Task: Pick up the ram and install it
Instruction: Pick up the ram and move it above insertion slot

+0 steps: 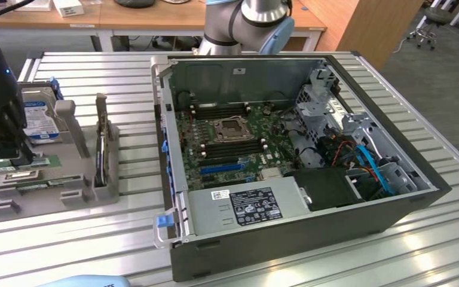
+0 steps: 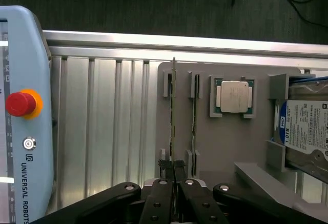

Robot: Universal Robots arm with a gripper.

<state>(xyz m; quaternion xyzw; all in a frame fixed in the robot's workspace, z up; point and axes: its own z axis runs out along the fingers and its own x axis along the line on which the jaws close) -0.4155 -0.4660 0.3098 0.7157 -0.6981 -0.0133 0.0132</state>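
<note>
Seeing gripper (image 2: 177, 175) pinched almost closed across the thin faces of the ram (image 2: 173, 111), so holding it. On edge in the air above the grey holder (image 2: 225, 152) on the table (image 2: 102, 131), running straight out from the gripper. Looks raised above the second stick (image 2: 193, 111) just beside the gripper, fully clear of the slot. Can't tell how far along the stick the pinch sits, hidden under the fingers (image 2: 159, 198).

Further out from the gripper on the same holder: processor (image 2: 234, 96), then hard drive (image 2: 307, 126). Open computer case (image 1: 293, 149) well apart from the gripper, motherboard (image 1: 229, 137) exposed.

Handling, judged not measured: very light, stiff lengthwise but thin and brittle, easy to crack if twisted or levered. Smooth faces, so likely to slip or pivot in a narrow pinch. Best gripped across the thickness at the top edge, near mid-length to stop swinging, bearing on bare board or chip tops. Keep off the contact edge at the bottom. Keep upright, no side load.
</note>
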